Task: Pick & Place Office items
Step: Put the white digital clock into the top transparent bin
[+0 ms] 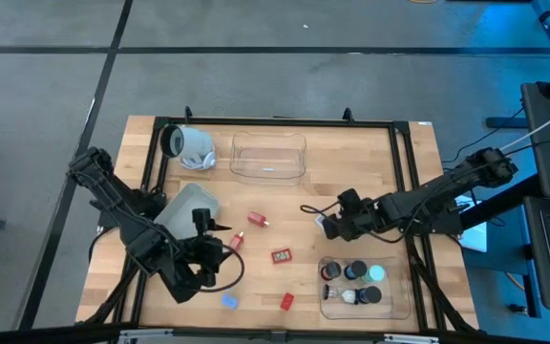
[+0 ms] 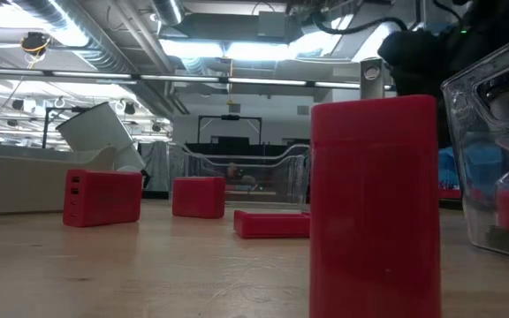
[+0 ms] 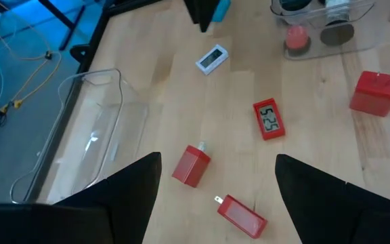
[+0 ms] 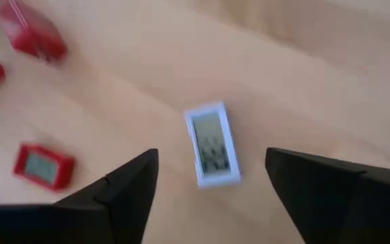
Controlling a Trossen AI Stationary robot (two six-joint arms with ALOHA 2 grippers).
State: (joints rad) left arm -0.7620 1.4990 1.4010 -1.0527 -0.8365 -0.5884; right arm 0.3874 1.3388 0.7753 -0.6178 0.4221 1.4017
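The office items lie scattered on the wooden table. A small white rectangular piece with a display lies flat on the wood; my right gripper hovers open over it, one finger on either side, touching nothing. My left gripper stands open at the near left, above two red blocks. A red display piece, a third red block and a small blue piece rest on the table. Several sand timers sit in the near-right clear tray.
Another clear tray stands at the far middle, with a white-grey cylinder lying to its left. A pale open tray stands beside my left arm. A black frame borders the table. Bare wood lies between the two clear trays.
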